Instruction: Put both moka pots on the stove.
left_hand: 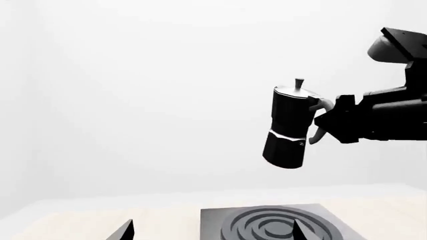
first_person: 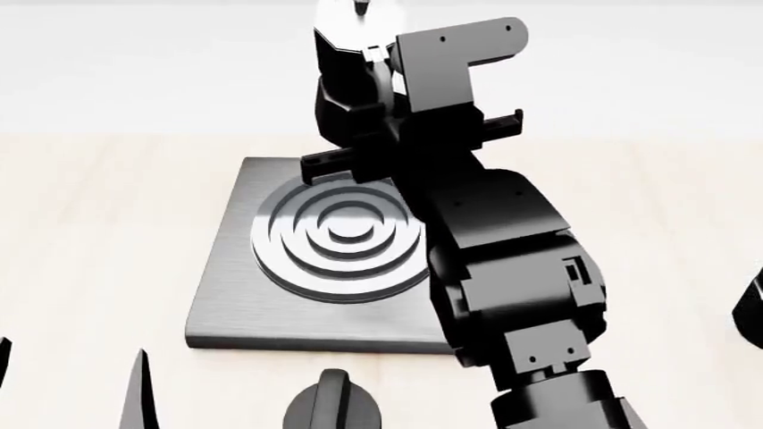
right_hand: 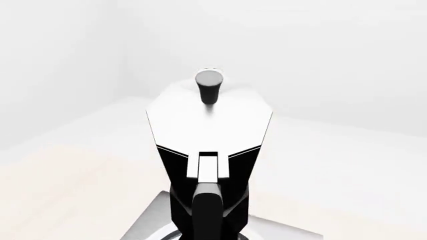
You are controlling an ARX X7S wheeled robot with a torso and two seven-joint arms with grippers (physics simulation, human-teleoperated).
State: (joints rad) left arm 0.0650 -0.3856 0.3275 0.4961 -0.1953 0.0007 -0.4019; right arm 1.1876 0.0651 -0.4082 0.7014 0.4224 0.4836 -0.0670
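Observation:
A glossy black moka pot (left_hand: 289,127) with a silvery lid and black knob hangs in the air, slightly tilted, above the stove (first_person: 227,295). My right gripper (left_hand: 321,120) is shut on its curved handle. In the right wrist view the moka pot (right_hand: 208,125) fills the middle, with its handle (right_hand: 208,210) nearest the camera and the stove (right_hand: 150,225) below it. In the head view the right arm hides part of the moka pot (first_person: 339,67), which sits over the far side of the ring burner (first_person: 339,234). My left gripper (left_hand: 213,234) is open and empty, low at the stove's near-left side (first_person: 71,384).
A black round dial knob (first_person: 331,404) sits on the light wooden table (first_person: 96,206) just in front of the stove. A dark shape (first_person: 751,308) is cut off at the right edge; I cannot tell what it is. White walls stand behind.

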